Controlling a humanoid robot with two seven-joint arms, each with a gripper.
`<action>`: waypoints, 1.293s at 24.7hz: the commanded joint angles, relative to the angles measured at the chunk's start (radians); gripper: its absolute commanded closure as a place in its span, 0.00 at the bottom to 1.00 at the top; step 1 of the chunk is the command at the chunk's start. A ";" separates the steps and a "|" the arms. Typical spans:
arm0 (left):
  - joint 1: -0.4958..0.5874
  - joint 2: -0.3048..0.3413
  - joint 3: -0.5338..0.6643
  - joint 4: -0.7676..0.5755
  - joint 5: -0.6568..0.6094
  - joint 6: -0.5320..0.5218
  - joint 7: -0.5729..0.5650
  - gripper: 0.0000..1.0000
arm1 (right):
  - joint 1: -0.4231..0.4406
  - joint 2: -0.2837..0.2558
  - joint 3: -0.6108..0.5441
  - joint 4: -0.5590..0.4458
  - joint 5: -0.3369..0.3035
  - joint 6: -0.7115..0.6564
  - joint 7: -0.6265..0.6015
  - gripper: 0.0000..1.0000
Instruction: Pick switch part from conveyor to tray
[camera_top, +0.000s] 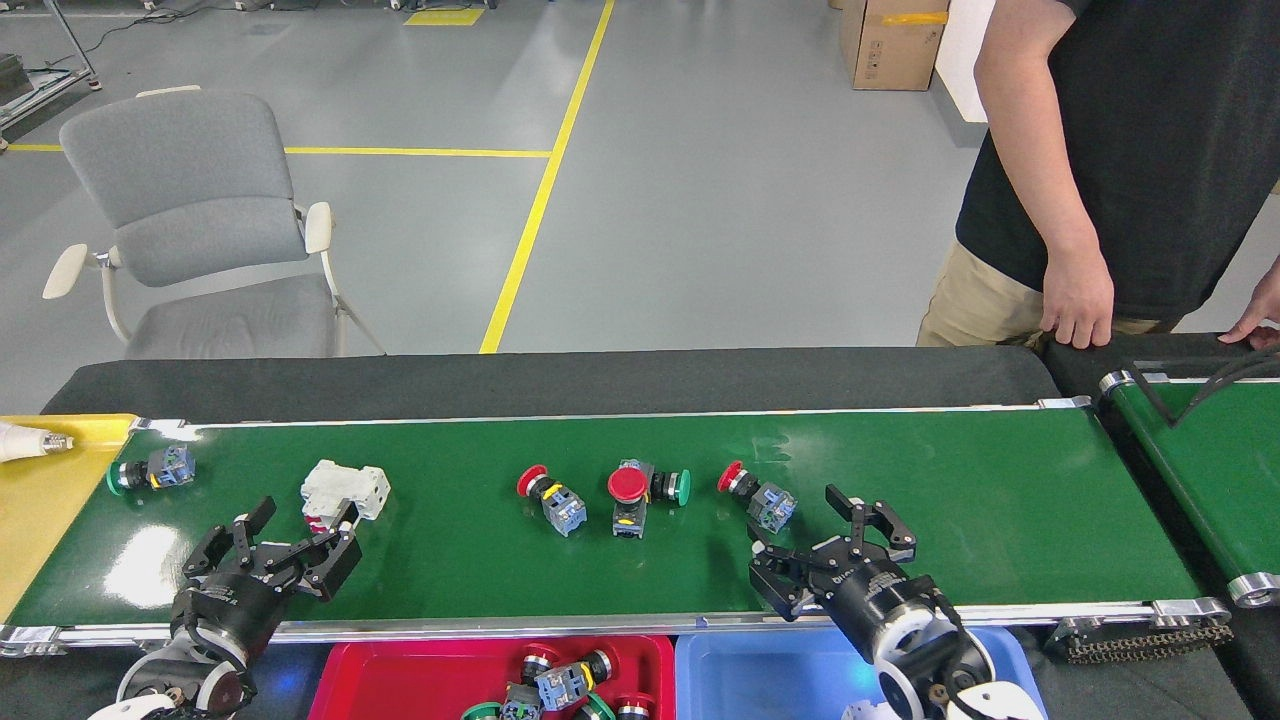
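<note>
Switch parts (757, 497) on conveyor (1000, 520); both arms reach over it, left (283, 547) & right (830, 545) jaws apart.

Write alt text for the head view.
Two open end effectors, left and right, reach over the green conveyor, which carries a white breaker and several push-button switches. Below it sit a red tray holding switches and a blue tray; a person stands behind.
</note>
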 joint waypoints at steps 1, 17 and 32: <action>-0.040 0.007 0.003 0.024 0.001 -0.004 0.005 0.01 | -0.041 0.030 0.010 0.027 0.007 0.016 -0.006 0.02; -0.071 0.018 0.003 0.097 0.005 -0.048 0.016 0.86 | -0.084 0.099 0.157 0.085 0.107 0.080 -0.056 0.98; 0.126 -0.001 -0.026 -0.293 0.049 -0.136 0.005 0.93 | 0.169 -0.011 0.496 -0.332 0.107 0.029 -0.107 0.00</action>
